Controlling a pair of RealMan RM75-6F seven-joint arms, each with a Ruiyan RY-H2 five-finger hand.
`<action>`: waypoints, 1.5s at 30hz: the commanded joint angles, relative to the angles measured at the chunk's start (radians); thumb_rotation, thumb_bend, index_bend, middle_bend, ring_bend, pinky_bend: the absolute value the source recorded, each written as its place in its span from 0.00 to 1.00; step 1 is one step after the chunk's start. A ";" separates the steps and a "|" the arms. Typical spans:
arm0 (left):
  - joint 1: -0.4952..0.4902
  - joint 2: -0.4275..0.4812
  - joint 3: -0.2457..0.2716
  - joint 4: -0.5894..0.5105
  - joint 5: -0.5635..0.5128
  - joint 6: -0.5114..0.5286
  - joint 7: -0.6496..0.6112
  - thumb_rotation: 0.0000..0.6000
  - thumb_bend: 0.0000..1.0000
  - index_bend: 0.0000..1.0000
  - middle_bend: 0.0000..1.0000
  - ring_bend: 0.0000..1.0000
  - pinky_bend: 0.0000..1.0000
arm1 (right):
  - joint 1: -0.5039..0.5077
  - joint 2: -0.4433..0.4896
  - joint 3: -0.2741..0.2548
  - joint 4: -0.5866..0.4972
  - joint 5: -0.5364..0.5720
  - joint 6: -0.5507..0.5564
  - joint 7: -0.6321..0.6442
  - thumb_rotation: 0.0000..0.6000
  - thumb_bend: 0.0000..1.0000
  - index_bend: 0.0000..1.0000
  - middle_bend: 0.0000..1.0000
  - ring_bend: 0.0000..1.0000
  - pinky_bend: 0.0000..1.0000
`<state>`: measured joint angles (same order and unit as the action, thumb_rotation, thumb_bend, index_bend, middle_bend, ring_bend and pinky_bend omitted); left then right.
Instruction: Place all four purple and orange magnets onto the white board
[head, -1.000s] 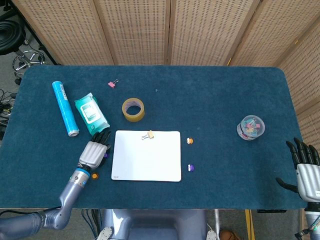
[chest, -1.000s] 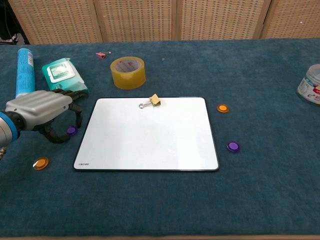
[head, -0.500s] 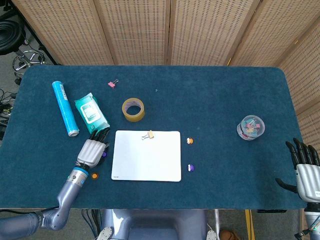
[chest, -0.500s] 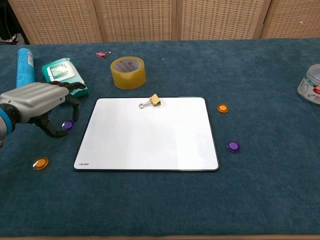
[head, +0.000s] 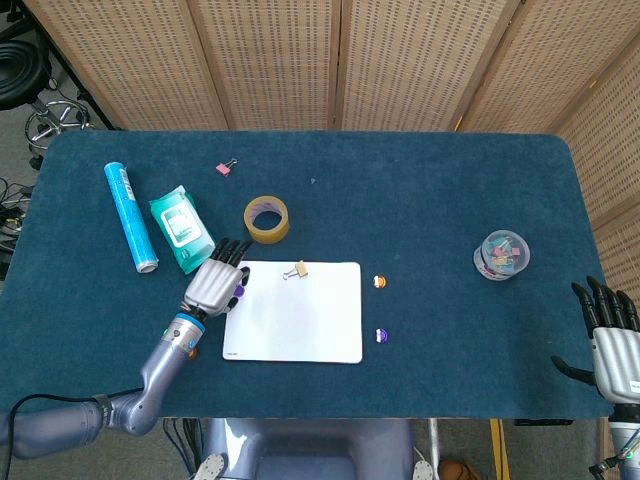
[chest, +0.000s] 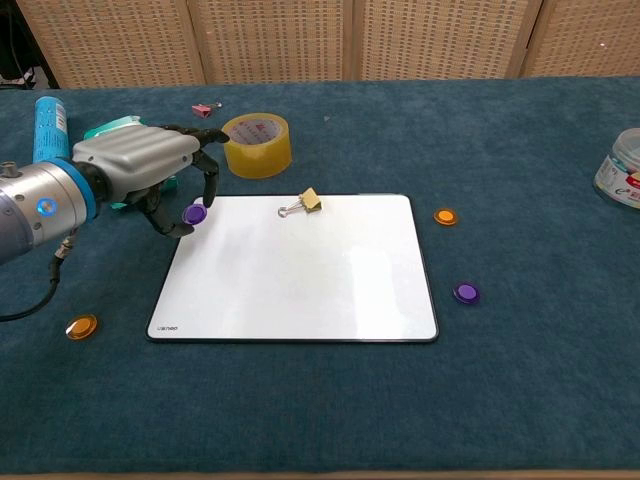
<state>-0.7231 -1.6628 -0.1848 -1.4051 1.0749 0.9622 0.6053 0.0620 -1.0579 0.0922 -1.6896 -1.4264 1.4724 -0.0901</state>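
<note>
My left hand (chest: 150, 165) (head: 216, 285) hovers over the left edge of the white board (chest: 300, 275) (head: 300, 320) and pinches a purple magnet (chest: 194, 213) (head: 239, 294) between thumb and a finger. An orange magnet (chest: 81, 326) lies on the cloth left of the board's near corner; in the head view my arm mostly hides it. Another orange magnet (chest: 445, 216) (head: 379, 282) and a purple magnet (chest: 465, 293) (head: 381, 335) lie to the right of the board. My right hand (head: 610, 335) is held open above the table's near right corner, seen only in the head view.
A gold binder clip (chest: 302, 203) sits on the board's far edge. A tape roll (chest: 256, 144), wipes pack (head: 181, 227), blue tube (head: 130, 215) and pink clip (chest: 205, 109) lie behind and left. A clip jar (head: 501, 254) stands at the right.
My left hand has lifted the purple magnet off the cloth and carried it right and away from me, up to the board's left edge. The right hand has stayed put.
</note>
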 joint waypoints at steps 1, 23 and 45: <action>-0.024 -0.027 -0.010 0.026 -0.016 -0.011 0.018 1.00 0.27 0.55 0.00 0.00 0.00 | 0.001 0.000 0.002 0.002 0.004 -0.003 0.003 1.00 0.00 0.00 0.00 0.00 0.00; 0.033 0.112 0.083 -0.154 0.063 0.025 -0.105 1.00 0.14 0.33 0.00 0.00 0.00 | 0.002 0.004 0.000 -0.003 0.003 -0.006 0.012 1.00 0.00 0.00 0.00 0.00 0.00; 0.274 0.324 0.365 -0.124 0.420 0.197 -0.338 1.00 0.21 0.44 0.00 0.00 0.00 | -0.001 0.012 -0.013 -0.022 -0.021 -0.002 0.015 1.00 0.00 0.00 0.00 0.00 0.00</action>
<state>-0.4688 -1.3295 0.1685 -1.5580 1.4787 1.1476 0.2895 0.0612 -1.0458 0.0797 -1.7118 -1.4477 1.4709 -0.0752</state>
